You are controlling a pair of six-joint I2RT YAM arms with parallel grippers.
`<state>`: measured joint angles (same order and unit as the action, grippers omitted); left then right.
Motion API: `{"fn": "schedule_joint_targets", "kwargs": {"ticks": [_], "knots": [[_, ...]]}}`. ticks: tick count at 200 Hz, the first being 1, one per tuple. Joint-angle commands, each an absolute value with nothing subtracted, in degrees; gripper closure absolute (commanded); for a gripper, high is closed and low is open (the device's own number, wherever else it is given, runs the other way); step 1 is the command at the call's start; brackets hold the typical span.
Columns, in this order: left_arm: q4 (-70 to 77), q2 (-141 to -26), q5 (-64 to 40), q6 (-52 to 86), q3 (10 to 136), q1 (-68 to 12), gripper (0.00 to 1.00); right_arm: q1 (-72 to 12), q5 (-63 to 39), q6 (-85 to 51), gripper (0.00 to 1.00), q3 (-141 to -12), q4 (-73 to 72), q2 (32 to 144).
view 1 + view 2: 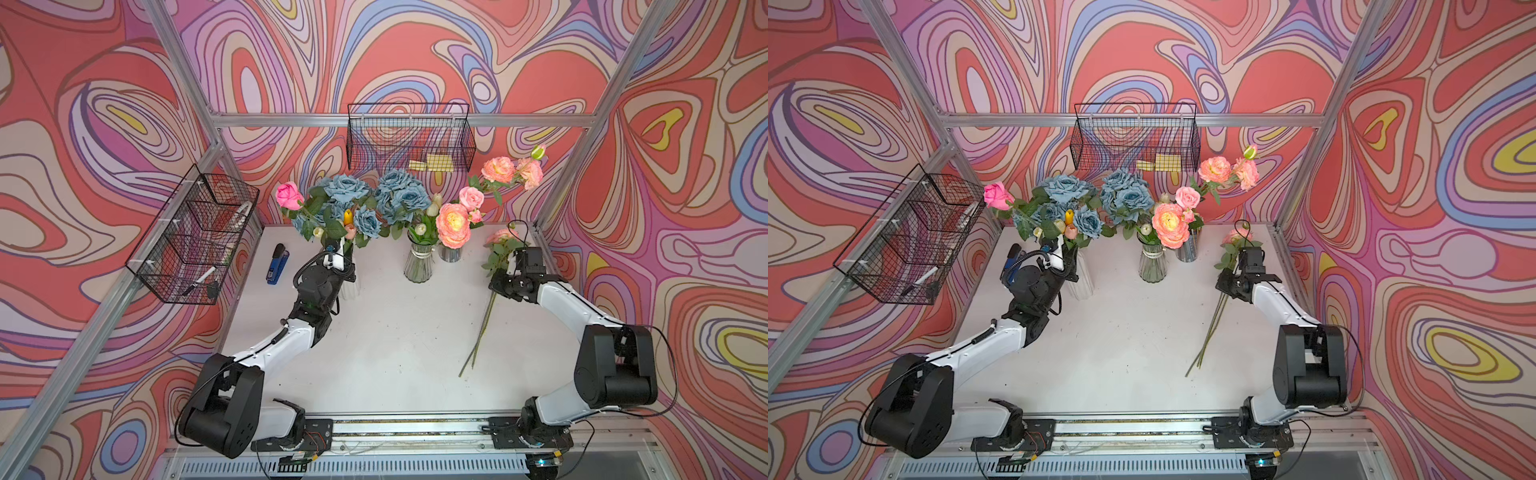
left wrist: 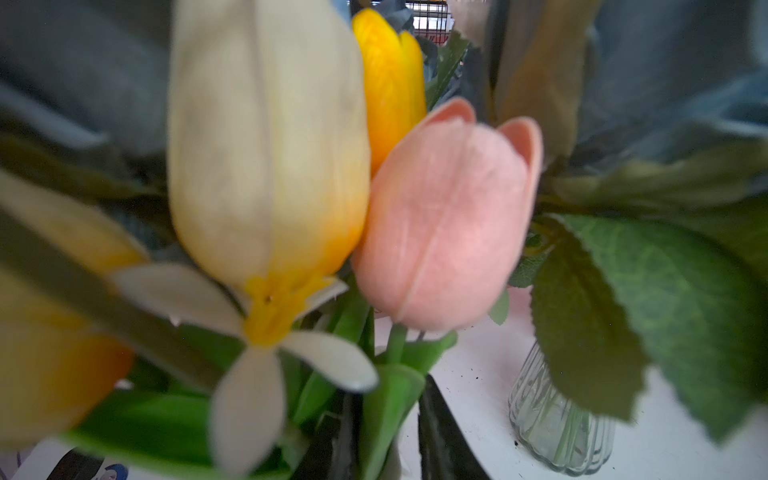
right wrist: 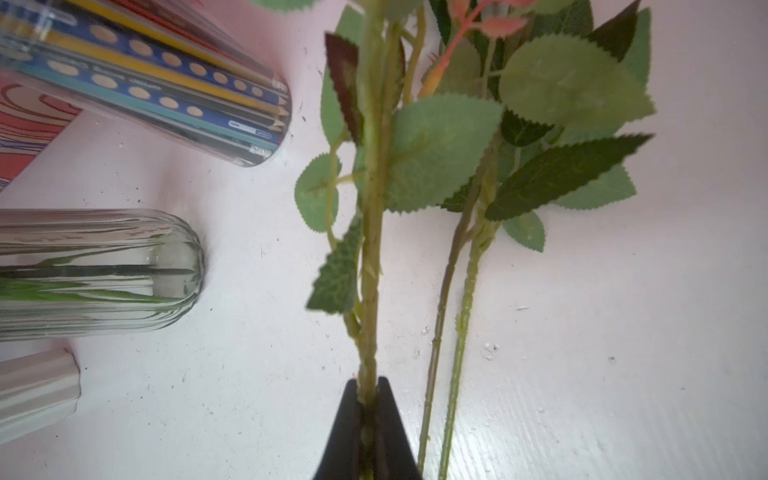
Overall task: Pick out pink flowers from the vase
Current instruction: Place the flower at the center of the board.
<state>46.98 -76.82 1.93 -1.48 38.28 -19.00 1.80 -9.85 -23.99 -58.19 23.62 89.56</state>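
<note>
Pink flowers (image 1: 453, 224) show in three places in both top views; big peach-pink heads rise from a pencil cup (image 1: 450, 253) at the back of the table (image 1: 395, 340); a bright pink rose (image 1: 289, 195) leans out of the left vase (image 1: 1081, 280) among blue roses (image 1: 347, 189); one pink flower (image 1: 500, 237) sits low at the right, its stem in the right gripper (image 1: 497, 279). The right wrist view settles that grip; the two dark fingers (image 3: 345, 428) are pressed together on the green stem, and two loose stems (image 3: 451, 332) lie on the table just beside it; it also shows coloured pencils in the cup, which the top views do not. From above, the left gripper (image 2: 386, 424) is half buried in foliage at the left vase; the left wrist view shows its fingers a little apart with green tulip leaves between them, below a pink tulip (image 2: 444, 224), a white tulip (image 2: 266, 145) and a yellow tulip (image 2: 390, 83); whether they pinch anything cannot be told.
</note>
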Motion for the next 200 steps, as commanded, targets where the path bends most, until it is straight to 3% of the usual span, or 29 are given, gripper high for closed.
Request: {"fn": "schedule_joint_targets", "kwargs": {"ticks": [1,98,200], "knots": [[50.3,-77.2,1.8,-2.2,39.5,-18.2,0.79,2.1,-8.7,-23.0,1.0,-59.8,25.0,91.7],[47.9,-73.8,-0.2,-1.8,40.2,-18.1,0.98,2.0,-8.6,-23.5,1.0,-61.3,24.7,98.1],[39.8,-68.6,-5.6,-1.3,44.6,-18.1,1.0,2.0,-8.9,-23.5,0.71,-61.6,24.5,97.3]]}}
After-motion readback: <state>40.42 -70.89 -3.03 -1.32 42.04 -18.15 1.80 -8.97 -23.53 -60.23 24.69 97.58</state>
